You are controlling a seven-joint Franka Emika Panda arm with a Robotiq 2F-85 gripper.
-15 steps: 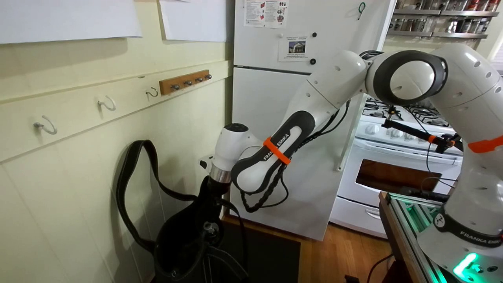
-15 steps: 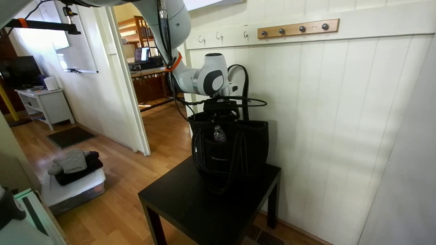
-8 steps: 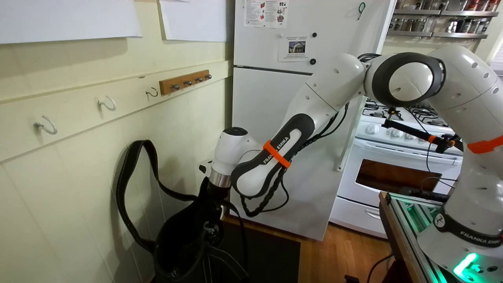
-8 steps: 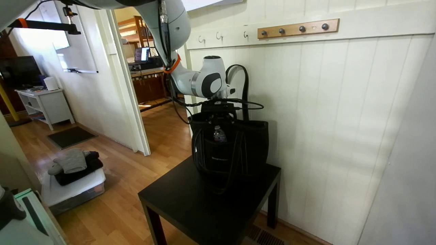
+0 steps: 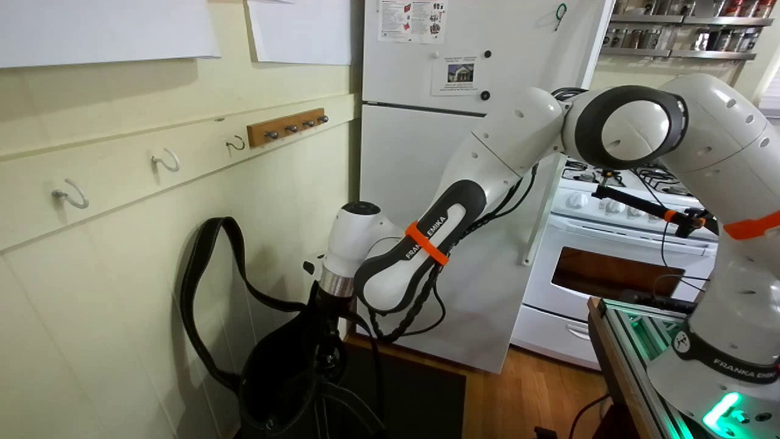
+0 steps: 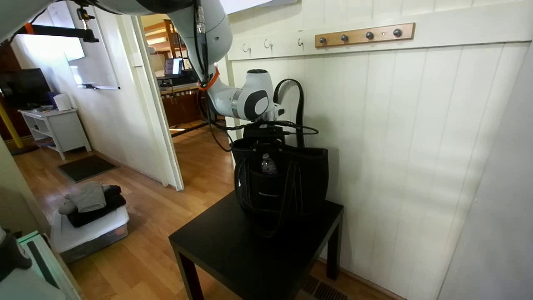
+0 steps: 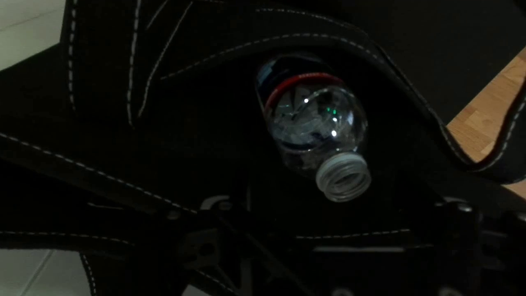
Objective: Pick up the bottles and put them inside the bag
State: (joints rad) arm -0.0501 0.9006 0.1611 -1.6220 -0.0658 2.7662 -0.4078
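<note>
The floppy black bag (image 6: 310, 175) stands on a black table, its mouth open in an exterior view (image 5: 274, 372) and a long strap (image 5: 198, 286) looping up against the wall. A clear plastic bottle (image 6: 268, 165), uncapped, sits neck-up and tilted in the bag's outer pocket. In the wrist view the bottle (image 7: 316, 119) shows its open neck and a red-edged label; its base is hidden in the pocket. No green bottle is in view. My gripper (image 7: 326, 197) is open and empty, with its dark fingers wide apart on either side of the neck, not gripping it.
The black table (image 6: 233, 250) stands against a pale panelled wall (image 6: 395, 125) with a hook rail (image 6: 364, 35). A fridge (image 5: 420, 213) stands near the arm. A lidded box (image 6: 89, 233) with clothes is on the floor. Cables hang from the arm.
The arm and gripper have moved lower, and a little to the left in both exterior views, closer to the bottle in the pocket. The bag and bottle stay in place.
</note>
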